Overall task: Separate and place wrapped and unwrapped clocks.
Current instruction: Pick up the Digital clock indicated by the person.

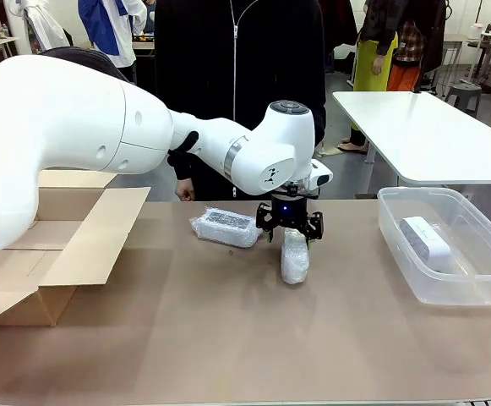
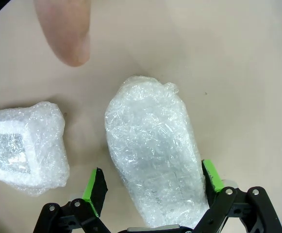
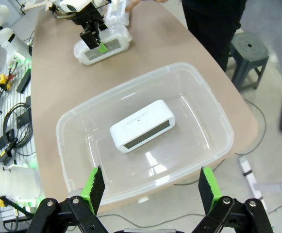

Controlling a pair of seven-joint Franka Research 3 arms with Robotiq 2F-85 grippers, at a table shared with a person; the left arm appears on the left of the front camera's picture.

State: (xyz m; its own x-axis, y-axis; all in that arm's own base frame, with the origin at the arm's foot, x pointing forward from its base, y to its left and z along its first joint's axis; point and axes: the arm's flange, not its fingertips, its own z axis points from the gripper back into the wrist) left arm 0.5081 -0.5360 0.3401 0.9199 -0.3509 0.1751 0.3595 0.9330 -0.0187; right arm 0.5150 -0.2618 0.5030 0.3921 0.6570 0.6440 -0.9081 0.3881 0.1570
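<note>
A wrapped clock [image 1: 295, 258] lies mid-table in crinkly white plastic. My left gripper [image 1: 289, 230] is lowered over it, open, with one finger on each side. In the left wrist view this wrapped clock [image 2: 153, 145] lies between the green fingertips [image 2: 95, 186], with a small gap on the left side. A second wrapped clock [image 1: 226, 227] [image 2: 22, 145] lies just beside it. The bare white unwrapped clock [image 1: 425, 240] [image 3: 141, 125] lies inside the clear plastic bin [image 1: 397, 233]. My right gripper [image 3: 150, 187] hangs open above that bin [image 3: 213, 116], holding nothing.
An open cardboard box [image 1: 55, 245] stands at the table's left end. A person in dark clothes stands at the far edge with a hand [image 1: 184, 191] near the table; a blurred finger [image 2: 65, 29] shows close by in the left wrist view. Bare tabletop lies in front.
</note>
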